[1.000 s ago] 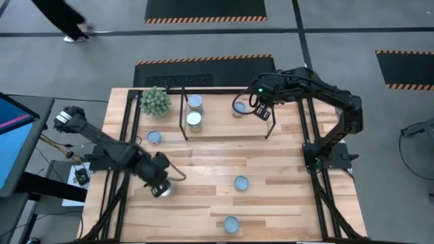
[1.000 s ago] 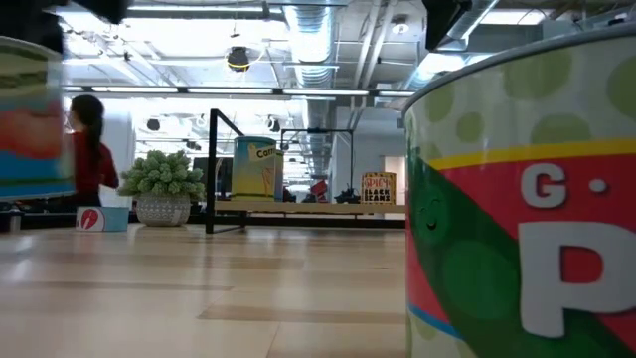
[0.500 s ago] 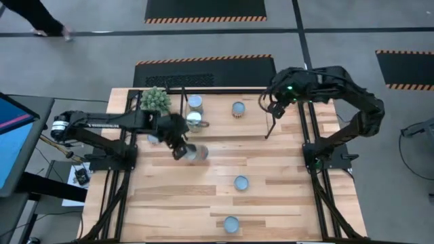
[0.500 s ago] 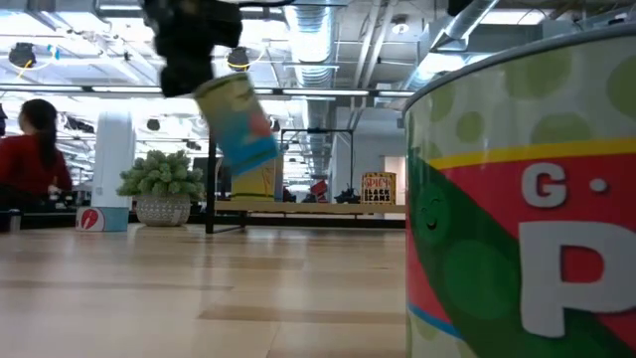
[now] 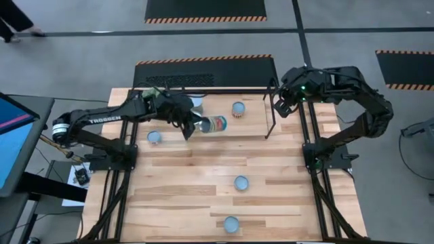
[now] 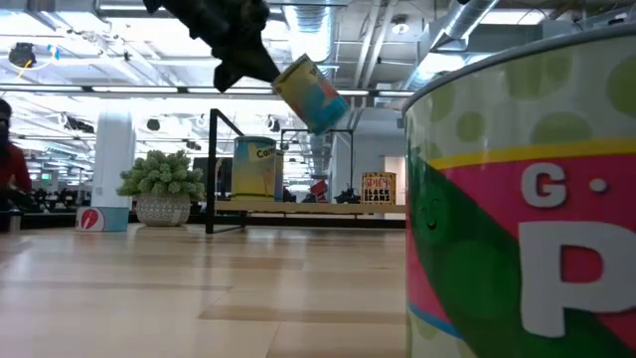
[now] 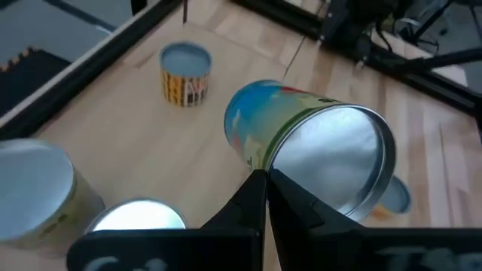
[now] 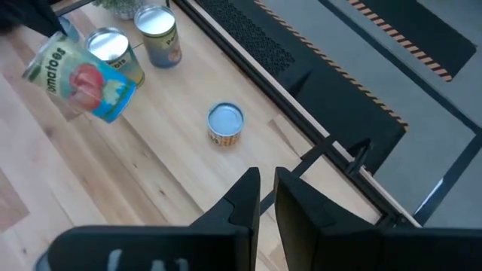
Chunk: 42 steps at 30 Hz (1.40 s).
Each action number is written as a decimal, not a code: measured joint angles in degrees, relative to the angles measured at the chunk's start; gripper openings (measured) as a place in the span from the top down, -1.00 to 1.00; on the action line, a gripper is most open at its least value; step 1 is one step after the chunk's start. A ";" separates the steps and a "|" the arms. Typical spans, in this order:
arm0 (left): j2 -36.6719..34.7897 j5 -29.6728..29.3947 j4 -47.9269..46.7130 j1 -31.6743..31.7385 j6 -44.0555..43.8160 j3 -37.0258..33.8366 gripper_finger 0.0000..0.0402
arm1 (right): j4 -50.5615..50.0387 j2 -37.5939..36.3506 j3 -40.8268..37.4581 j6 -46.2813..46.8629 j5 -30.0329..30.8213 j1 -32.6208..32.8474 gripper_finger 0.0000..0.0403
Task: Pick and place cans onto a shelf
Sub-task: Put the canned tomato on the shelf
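**Tilted can held by its rim above the shelf**

The left gripper (image 5: 190, 125) pinches the rim of a blue-labelled cylindrical metal tomato can (image 5: 213, 125), carrying it tilted in the air over the low black-railed shelf with a light wood board (image 6: 308, 207). Two silver-topped cans (image 8: 111, 47) already stand there, with a short yellow-labelled can (image 5: 238, 108) further along. The right gripper (image 5: 283, 107) waits near the shelf's far end, holding nothing, its fingers nearly together.

The rim grip looks thin: the can could swing or slip free. Lowered at this slant, it could land on an edge and roll, or knock over the standing cans just beside it.
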 joint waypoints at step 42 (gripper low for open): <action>45.00 1.07 -47.73 7.09 27.12 51.74 1.00 | -0.02 0.09 0.00 -0.16 -0.02 -0.02 0.68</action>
